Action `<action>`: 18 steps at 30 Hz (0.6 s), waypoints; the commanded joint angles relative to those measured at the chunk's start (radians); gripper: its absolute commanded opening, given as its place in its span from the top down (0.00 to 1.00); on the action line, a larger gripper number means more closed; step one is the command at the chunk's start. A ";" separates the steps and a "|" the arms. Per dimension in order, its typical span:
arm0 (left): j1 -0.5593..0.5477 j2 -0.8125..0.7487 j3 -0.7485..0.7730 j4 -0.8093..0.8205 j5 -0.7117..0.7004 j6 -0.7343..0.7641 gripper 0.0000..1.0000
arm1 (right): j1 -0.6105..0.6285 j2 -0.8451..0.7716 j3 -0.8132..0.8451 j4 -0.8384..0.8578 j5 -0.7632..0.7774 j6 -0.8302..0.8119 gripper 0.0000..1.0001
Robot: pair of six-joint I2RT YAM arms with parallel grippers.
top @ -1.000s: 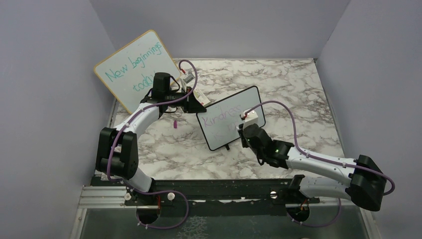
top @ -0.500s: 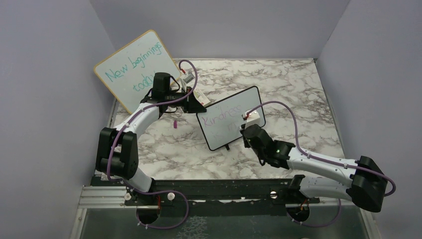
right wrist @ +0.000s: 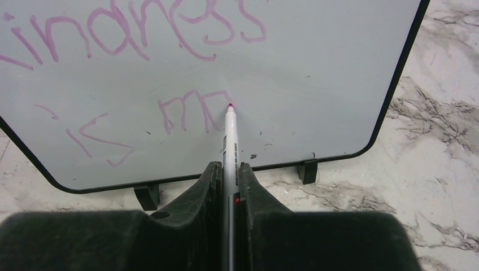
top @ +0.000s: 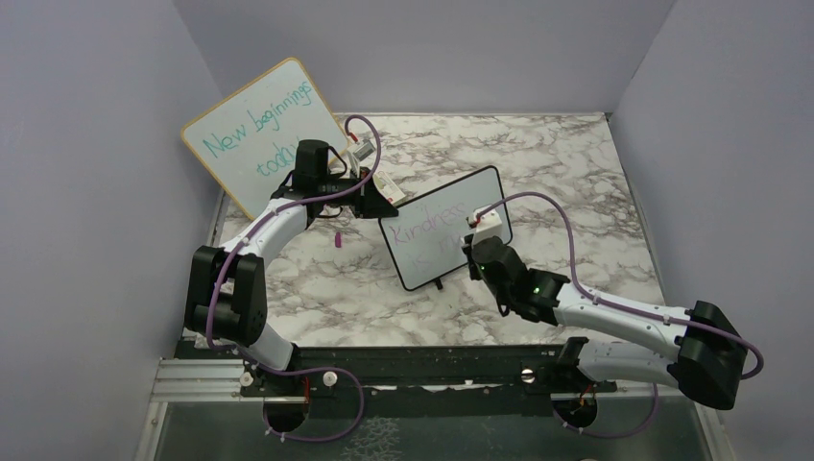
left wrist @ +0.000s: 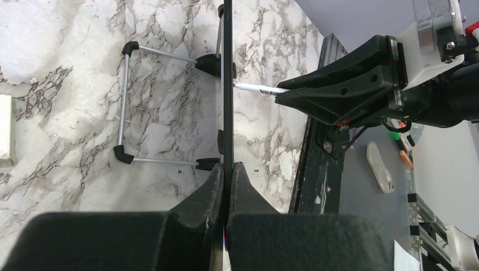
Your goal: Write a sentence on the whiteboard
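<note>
The small black-framed whiteboard (top: 437, 213) stands upright on the marble table. My left gripper (top: 382, 206) is shut on the board's upper left edge, seen edge-on between its fingers (left wrist: 227, 169). My right gripper (right wrist: 229, 166) is shut on a white marker (right wrist: 230, 135), whose pink tip touches the board face (right wrist: 316, 68). The sentence (right wrist: 169, 25) in purple-pink reads "Kindness", with "is m" (right wrist: 169, 116) on the second line; the tip rests at the end of the last stroke. In the left wrist view the marker (left wrist: 257, 88) meets the board (left wrist: 228, 84) from the right.
A larger wood-framed board (top: 259, 130) with teal writing leans against the left wall behind the left arm. A small pink cap (top: 339, 240) lies on the table left of the whiteboard. A wire stand (left wrist: 127, 107) props the board from behind. Walls enclose three sides.
The right gripper has shifted slightly rightward along the second line with the marker, and more strokes have appeared after "is". The left arm has held still.
</note>
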 commanded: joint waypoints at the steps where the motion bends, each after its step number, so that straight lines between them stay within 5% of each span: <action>1: -0.013 0.039 -0.014 -0.072 -0.049 0.031 1.00 | -0.008 0.010 0.034 0.062 0.022 -0.017 1.00; 18: -0.013 0.038 -0.014 -0.071 -0.049 0.031 1.00 | -0.014 0.024 0.019 -0.041 -0.038 0.053 1.00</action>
